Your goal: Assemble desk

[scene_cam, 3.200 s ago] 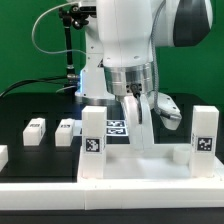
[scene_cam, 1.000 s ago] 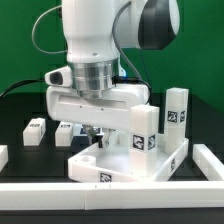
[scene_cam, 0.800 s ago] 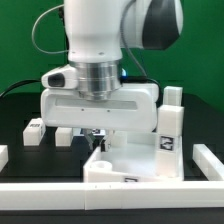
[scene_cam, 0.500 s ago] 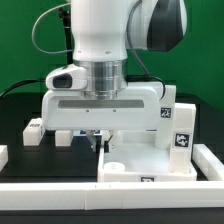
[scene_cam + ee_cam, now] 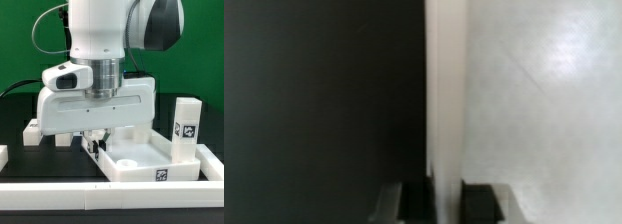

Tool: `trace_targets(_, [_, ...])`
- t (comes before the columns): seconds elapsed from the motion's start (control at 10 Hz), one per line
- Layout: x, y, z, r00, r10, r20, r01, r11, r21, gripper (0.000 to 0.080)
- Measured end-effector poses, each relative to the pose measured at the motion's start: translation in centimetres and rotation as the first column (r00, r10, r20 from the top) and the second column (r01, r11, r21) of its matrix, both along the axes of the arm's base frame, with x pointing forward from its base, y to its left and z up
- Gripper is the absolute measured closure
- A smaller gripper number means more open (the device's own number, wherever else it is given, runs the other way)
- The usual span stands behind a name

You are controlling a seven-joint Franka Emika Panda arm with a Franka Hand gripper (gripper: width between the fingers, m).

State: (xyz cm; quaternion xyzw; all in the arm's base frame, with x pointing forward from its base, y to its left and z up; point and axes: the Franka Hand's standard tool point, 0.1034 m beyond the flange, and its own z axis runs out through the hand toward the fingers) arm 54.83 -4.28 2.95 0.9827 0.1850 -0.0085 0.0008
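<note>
The white desk tabletop (image 5: 135, 160) lies upside down on the black table at the exterior view's lower right, its raised rim up. One square leg with a tag (image 5: 186, 128) stands upright in its near right corner. My gripper (image 5: 97, 146) is shut on the tabletop's left rim, and the wide hand hides the panel's back part. In the wrist view the thin rim (image 5: 445, 100) runs between the two dark fingers (image 5: 486, 203), with my gripper (image 5: 443, 205) closed on it and the pale panel surface (image 5: 544, 90) to one side. Two loose legs (image 5: 35, 131) lie at the left, the second one (image 5: 62, 136) partly hidden.
A long low white border rail (image 5: 90, 190) runs along the front, with a short piece (image 5: 3, 155) at the exterior view's left and another (image 5: 211, 158) at the right. A green backdrop and cables stand behind the arm.
The tabletop has turned and slid toward the exterior view's left with the gripper holding its rim. The hand has rotated, and the upright leg moved to the near right.
</note>
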Motion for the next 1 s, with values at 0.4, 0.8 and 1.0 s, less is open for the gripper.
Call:
trace_targets(0.4, [4.0,1.1,-0.1,0.962,0.273,0.014,-0.272,0.960,-0.064,0.0742])
trace_targets(0.8, [4.3,0.8,-0.5,0.872,0.489,-0.002,-0.487,0.868,-0.098,0.0742])
trace_targets(1.0, [4.3,0.6,-0.5,0.831,0.556,-0.016,-0.555,0.825,-0.103,0.0742])
